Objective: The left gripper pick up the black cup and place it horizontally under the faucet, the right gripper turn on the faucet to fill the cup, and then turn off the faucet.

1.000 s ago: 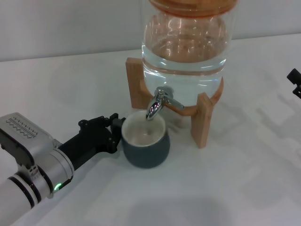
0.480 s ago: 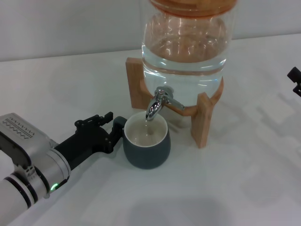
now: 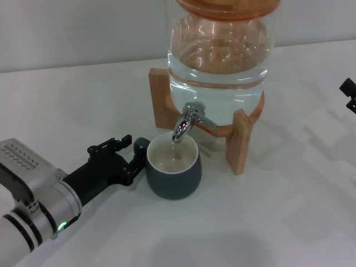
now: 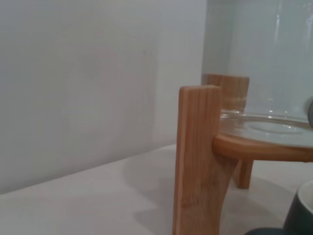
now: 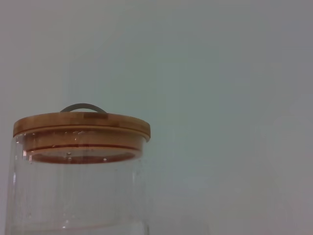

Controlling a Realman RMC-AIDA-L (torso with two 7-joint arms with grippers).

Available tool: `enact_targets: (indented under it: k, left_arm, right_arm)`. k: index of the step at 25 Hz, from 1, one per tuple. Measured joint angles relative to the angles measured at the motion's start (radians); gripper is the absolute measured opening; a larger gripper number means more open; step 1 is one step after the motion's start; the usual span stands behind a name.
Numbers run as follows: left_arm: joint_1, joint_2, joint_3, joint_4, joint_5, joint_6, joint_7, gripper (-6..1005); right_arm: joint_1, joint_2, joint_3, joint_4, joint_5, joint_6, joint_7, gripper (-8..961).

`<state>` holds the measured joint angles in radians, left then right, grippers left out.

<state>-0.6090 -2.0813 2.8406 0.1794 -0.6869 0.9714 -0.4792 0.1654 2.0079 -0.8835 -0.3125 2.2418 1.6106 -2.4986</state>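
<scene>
**Cup under the spout, much out of sight**

My glass jar point(image 3: 218, 61) is cut off at the top. The black cup point(image 3: 173, 173) stands upright beneath the faucet point(image 3: 189, 120). My left gripper point(image 3: 131, 157) flanks its handle (grip unclear). Only a sliver of the right gripper point(image 3: 349, 95) shows.
</scene>
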Motion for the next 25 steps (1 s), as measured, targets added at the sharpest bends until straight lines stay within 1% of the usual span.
enact_targets:
  k: [5,11,16,18,19,21,23,25]
  left_arm:
    - [0.027,0.001,0.0,-0.007,0.002,0.041,-0.002,461]
    - [0.075,0.005,0.0,-0.042,0.004,0.122,-0.018,462]
    - [0.113,0.006,-0.009,-0.134,-0.013,0.237,-0.1,463]
    - [0.126,0.006,-0.01,-0.174,-0.04,0.287,-0.135,463]
    - [0.133,0.006,-0.01,-0.191,-0.059,0.312,-0.152,464]
    - [0.146,0.006,-0.01,-0.227,-0.095,0.357,-0.181,464]
    - [0.158,0.006,-0.01,-0.267,-0.133,0.399,-0.218,464]
    - [0.168,0.006,-0.009,-0.299,-0.165,0.424,-0.25,465]
  right_arm:
    - [-0.006,-0.001,0.0,0.0,-0.001,0.0,0.0,824]
    - [-0.012,-0.002,0.001,-0.003,0.0,0.0,0.003,824]
    - [-0.026,-0.01,-0.001,-0.016,-0.004,0.0,0.037,824]
    - [-0.04,-0.021,-0.005,-0.047,-0.023,0.0,0.091,824]
    - [-0.046,-0.023,-0.005,-0.061,-0.035,0.0,0.105,824]
    - [-0.071,-0.028,-0.001,-0.133,-0.088,-0.003,0.185,824]
    - [-0.097,-0.028,0.0,-0.215,-0.127,-0.007,0.261,824]
    - [-0.128,-0.021,0.0,-0.315,-0.174,-0.01,0.346,824]
